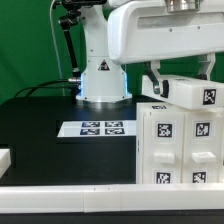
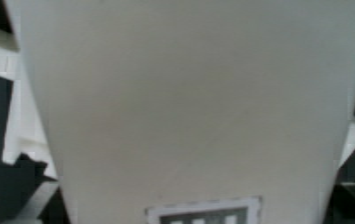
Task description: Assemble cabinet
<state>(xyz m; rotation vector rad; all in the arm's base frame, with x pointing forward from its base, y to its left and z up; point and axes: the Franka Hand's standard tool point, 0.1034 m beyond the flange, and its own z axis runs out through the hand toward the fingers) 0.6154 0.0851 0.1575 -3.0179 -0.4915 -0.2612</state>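
The flat black table (image 1: 40,120) carries the thin white marker board (image 1: 100,128) near its middle, the large white boxy plastic cabinet (image 1: 178,150) with square tags standing towards the exterior view's right, the arm's rounded white base (image 1: 103,85) behind, and a small white block (image 1: 5,158) cut off at that view's left edge.

One arm (image 1: 103,72). One marker board (image 1: 72,129) with four tags (image 1: 89,125) on it. One cabinet (image 1: 180,152): the front shows two tall sections side by side, with two tags each, so four there. One separate white block (image 1: 185,91) sits at the cabinet's top and carries at least two tags. That makes at least six tags on white parts and at least ten in the exterior view. One small white piece (image 1: 4,157) at the exterior view's left edge, cut off. One black table (image 1: 38,125). Wrist view: one white panel (image 2: 192,100) with one tag, partly cut by the frame edge.
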